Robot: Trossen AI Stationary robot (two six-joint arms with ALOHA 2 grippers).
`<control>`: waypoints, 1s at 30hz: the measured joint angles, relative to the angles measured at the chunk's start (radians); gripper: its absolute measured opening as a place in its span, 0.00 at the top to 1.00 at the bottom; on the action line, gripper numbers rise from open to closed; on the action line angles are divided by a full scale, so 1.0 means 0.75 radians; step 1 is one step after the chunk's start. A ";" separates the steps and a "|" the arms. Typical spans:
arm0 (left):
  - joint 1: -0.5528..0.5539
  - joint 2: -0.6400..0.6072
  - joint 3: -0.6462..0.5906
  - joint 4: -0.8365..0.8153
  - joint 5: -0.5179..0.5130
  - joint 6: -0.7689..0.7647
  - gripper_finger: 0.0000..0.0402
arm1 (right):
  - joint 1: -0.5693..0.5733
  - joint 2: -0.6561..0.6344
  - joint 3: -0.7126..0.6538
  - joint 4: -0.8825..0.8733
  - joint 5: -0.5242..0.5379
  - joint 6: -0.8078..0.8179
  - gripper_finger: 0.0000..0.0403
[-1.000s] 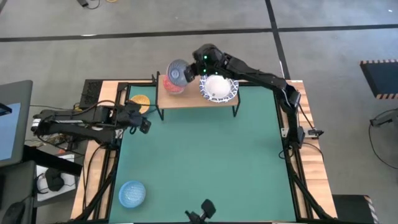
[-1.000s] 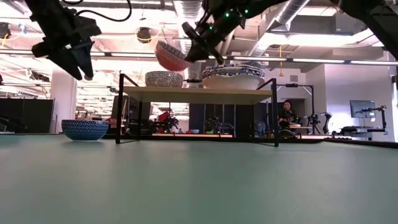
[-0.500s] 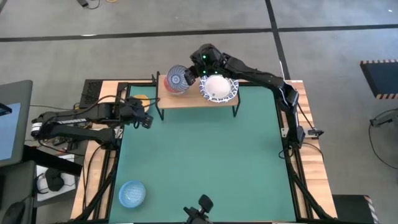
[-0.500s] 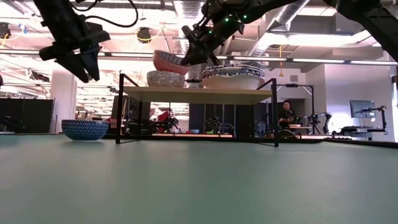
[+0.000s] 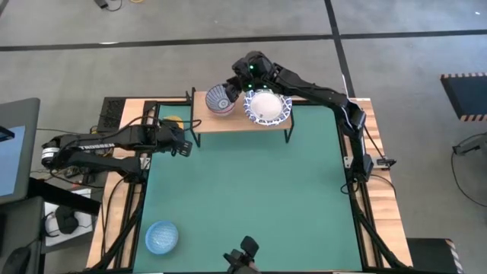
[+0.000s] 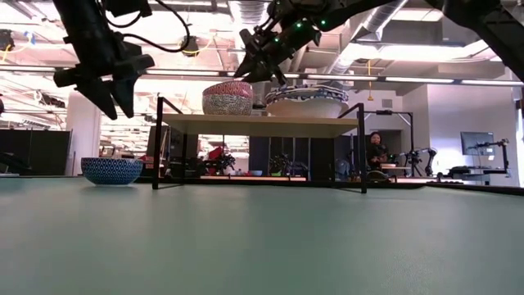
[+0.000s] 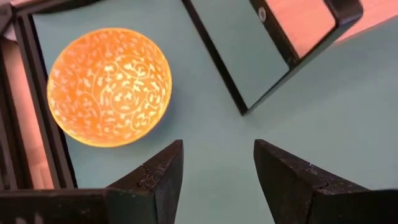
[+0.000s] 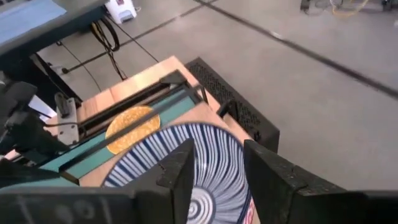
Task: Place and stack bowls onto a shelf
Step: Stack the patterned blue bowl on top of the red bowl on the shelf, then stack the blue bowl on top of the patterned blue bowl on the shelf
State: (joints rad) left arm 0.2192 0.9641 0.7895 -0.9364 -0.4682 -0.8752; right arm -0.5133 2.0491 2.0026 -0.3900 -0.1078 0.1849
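The shelf [image 5: 240, 124] stands at the table's far edge. On its left part a grey-patterned bowl [image 6: 227, 102] holds a nested bowl [image 5: 221, 99], red outside and blue-striped inside. Stacked white bowls [image 5: 266, 106] with blue rims sit beside it. My right gripper [image 8: 217, 177] is open just above the nested bowl, one finger over its inside and one beyond its rim. My left gripper [image 7: 217, 180] hangs open above the table by the shelf's left leg. Next to it, the yellow-orange bowl [image 7: 109, 87] rests on the table.
A light blue bowl [image 5: 161, 237] sits near the table's front left corner. The shelf's black legs [image 6: 157, 143] stand close to my left gripper [image 6: 110, 92]. Wide green table surface [image 5: 251, 198] lies in front of the shelf.
My right gripper has brought the red bowl down from a tilted hold in the air, set it inside the grey-patterned bowl on the shelf, and let it go. My left gripper has moved a little toward the shelf's left leg.
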 joint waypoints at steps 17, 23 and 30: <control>-0.081 -0.031 0.000 -0.125 0.113 -0.109 0.55 | 0.013 0.051 0.000 -0.071 -0.070 -0.025 0.62; -0.226 -0.082 0.000 -0.126 0.410 0.043 0.56 | 0.015 -0.028 -0.001 -0.014 -0.134 -0.039 0.61; -0.489 -0.085 -0.057 -0.100 0.735 0.073 0.62 | 0.043 -0.115 0.000 -0.017 -0.145 -0.048 0.61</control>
State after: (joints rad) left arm -0.1475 0.9005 0.7465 -1.0114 0.0830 -0.8205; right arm -0.4814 1.9629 2.0026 -0.4030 -0.2165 0.1486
